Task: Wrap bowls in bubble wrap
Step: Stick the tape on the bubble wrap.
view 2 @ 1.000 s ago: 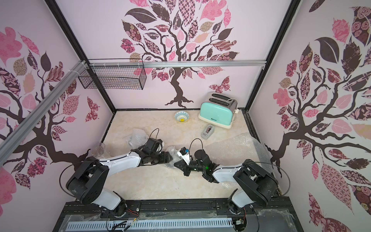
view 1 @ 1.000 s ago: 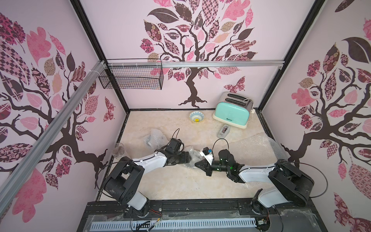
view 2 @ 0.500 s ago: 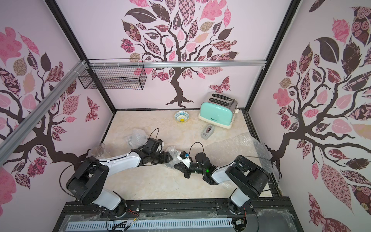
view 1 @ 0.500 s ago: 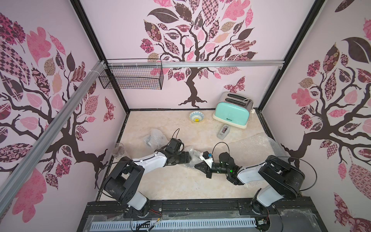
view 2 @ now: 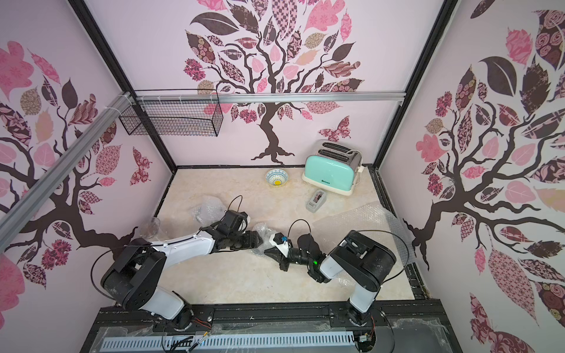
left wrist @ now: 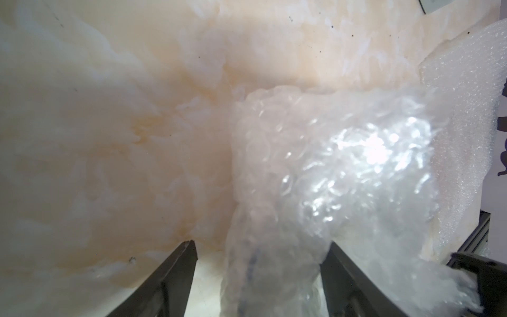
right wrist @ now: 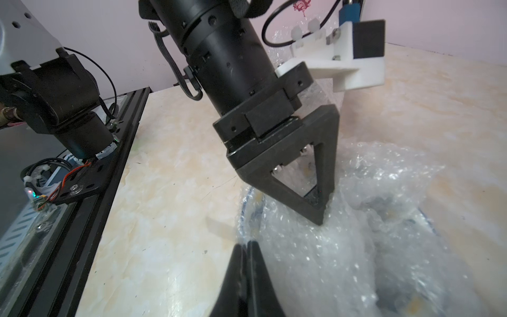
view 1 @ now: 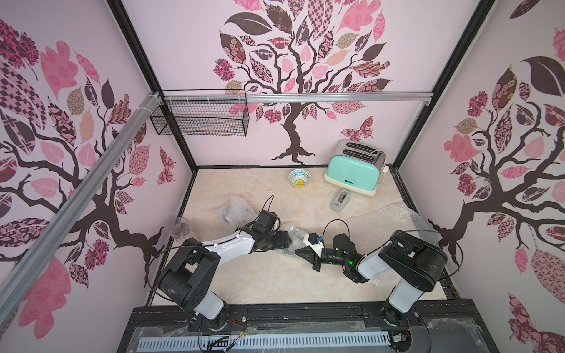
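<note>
Bowl [right wrist: 248, 203]: round, so it has no long axis. Its blue rim shows through the film and, as far as the blur allows, the mouth faces up. It sits inside a crumpled bubble-wrap bundle [view 1: 293, 241] at mid-table [view 1: 260, 284], between my two pincers. In the left wrist view the bundle stretches out lengthwise along the line of my fingers. My left pincer [left wrist: 262, 244] reaches in from the left with jaws wide. The bundle lies between them, against one finger and with a clear gap at the other, so nothing is gripped. In the right wrist view one finger [right wrist: 327, 164] of that pincer presses down into the film bunched over the bowl's mouth. My right pincer [right wrist: 246, 244] reaches in from the right, jaws closed tip to tip at the bundle's near-right edge. Whether any film is pinched, I cannot tell. Far bowl [view 1: 299, 178]: bare and upright with its yellow centre showing, by the far wall, just left of the toaster [view 1: 354, 171]. Second bundle [view 1: 237, 209]: far-left of my left pincer, with a dark shape inside that cannot be identified. Sheet [view 1: 385, 218]: flat on the right, partly under my right arm.
</note>
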